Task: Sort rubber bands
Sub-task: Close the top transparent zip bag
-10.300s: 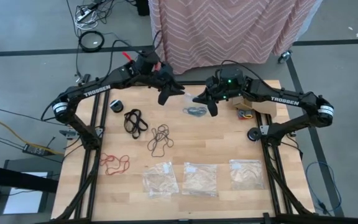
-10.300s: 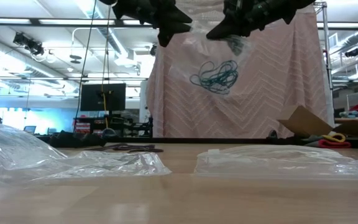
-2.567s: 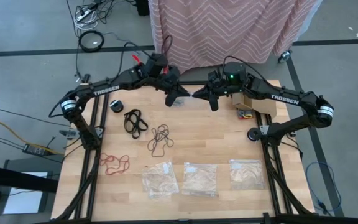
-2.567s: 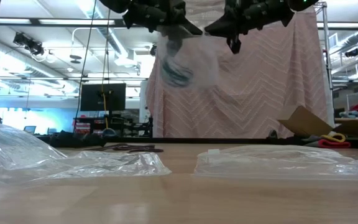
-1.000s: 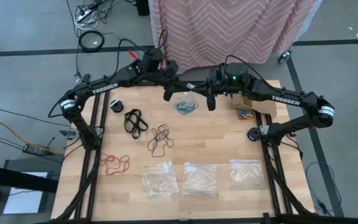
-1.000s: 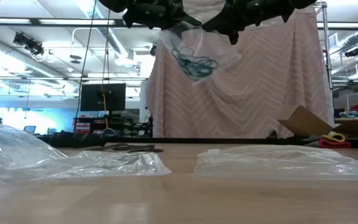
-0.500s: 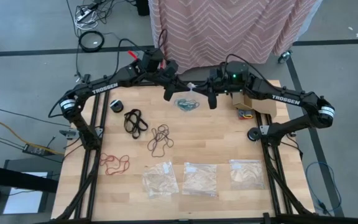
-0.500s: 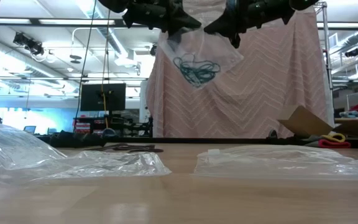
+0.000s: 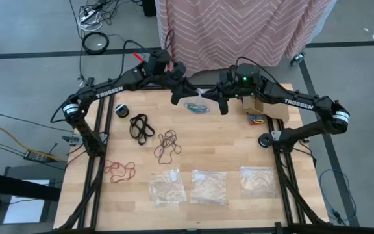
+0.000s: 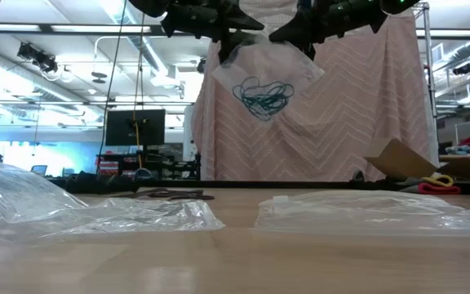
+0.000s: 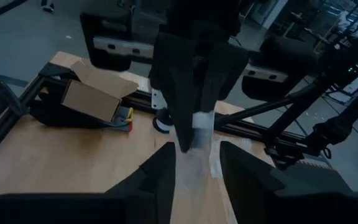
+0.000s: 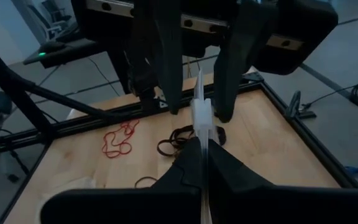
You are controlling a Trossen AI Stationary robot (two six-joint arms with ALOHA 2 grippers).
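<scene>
A clear plastic bag (image 10: 266, 69) holding teal-blue rubber bands (image 10: 259, 96) hangs high over the table's far middle (image 9: 197, 106). My right gripper (image 12: 204, 163) is shut on the bag's top. My left gripper (image 11: 197, 171) faces it, open, with one finger on each side of the bag's top strip; I cannot tell whether it touches. On the table lie black rubber bands (image 9: 141, 125), dark brown ones (image 9: 167, 144) and red ones (image 9: 119, 170). My right gripper pinches the bag's white top strip (image 12: 201, 115) between its two shut fingers. The fingers come nearly level from the table's right side. The bag hangs below them, clear of the table, with the teal bands gathered in its lower part.
Three clear bags (image 9: 167, 187), (image 9: 209, 187), (image 9: 257, 181) lie in a row near the table's front. A cardboard box (image 9: 263, 108) sits at the far right, and small dark round things (image 9: 122, 110), (image 9: 265, 140) lie near the side rails.
My left gripper is about as open as before and has not left its place. The bag hangs from my right gripper alone; it has swung a little toward the left and the teal bands sit about as low inside it as before.
</scene>
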